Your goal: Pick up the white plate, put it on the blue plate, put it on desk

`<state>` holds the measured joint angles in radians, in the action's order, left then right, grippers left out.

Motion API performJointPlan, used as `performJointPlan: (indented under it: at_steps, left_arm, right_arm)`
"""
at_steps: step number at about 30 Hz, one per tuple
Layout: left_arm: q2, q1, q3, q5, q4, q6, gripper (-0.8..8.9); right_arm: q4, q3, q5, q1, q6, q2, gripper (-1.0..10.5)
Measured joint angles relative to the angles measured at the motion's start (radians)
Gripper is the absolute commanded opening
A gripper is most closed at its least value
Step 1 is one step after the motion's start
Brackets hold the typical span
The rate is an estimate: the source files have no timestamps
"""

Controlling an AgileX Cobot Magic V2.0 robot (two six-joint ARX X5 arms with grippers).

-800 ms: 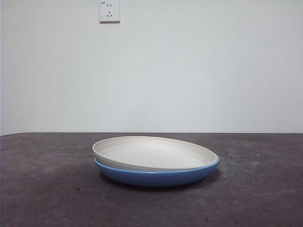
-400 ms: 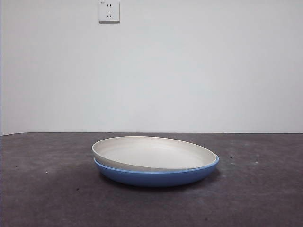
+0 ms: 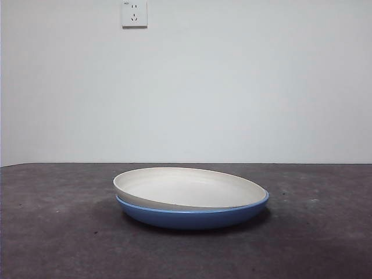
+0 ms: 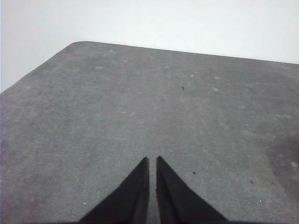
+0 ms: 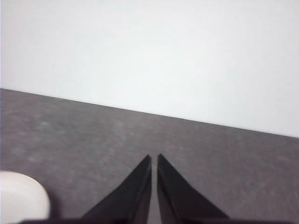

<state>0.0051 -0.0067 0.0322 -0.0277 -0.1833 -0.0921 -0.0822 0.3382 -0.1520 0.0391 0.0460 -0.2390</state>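
Right gripper (image 5: 154,157) pressed together, empty, beside white plate (image 5: 21,200) atop blue plate (image 3: 192,217).

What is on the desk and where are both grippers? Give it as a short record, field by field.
white plate: rests inside the blue plate, tilted, its left rim raised above the blue rim
blue plate: underneath, flat on the desk
desk: carries the stack near the middle
left gripper: jaws shut, holds nothing, over bare desk, no plate in its view
right gripper: jaws shut, holds nothing, white plate's edge at the corner of its view
wall socket: on the wall behind
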Motion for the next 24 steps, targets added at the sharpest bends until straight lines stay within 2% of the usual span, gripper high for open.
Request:
performJointPlan:
  at_steps: [4,8,15,19,24]
  left_arm:
    - [0.0,0.0,0.0,0.0,0.0,0.0,0.26]
    - [0.0,0.0,0.0,0.0,0.0,0.0,0.26]
    - [0.0,0.0,0.0,0.0,0.0,0.0,0.26]
    - [0.0,0.0,0.0,0.0,0.0,0.0,0.26]
    - [0.0,0.0,0.0,0.0,0.0,0.0,0.26]
  right_arm:
    - [0.026,-0.174,0.013,-0.044,0.002,0.084,0.2]
    - [0.024,-0.266,0.039,-0.068,0.002,0.143,0.2]
    - [0.023,-0.314,0.173,-0.073,-0.018,0.203,0.2]
    - [-0.084,-0.322,0.175,-0.074,-0.028,0.235,0.2]
    - [-0.088,-0.322,0.175,-0.074,-0.029,0.233,0.2]
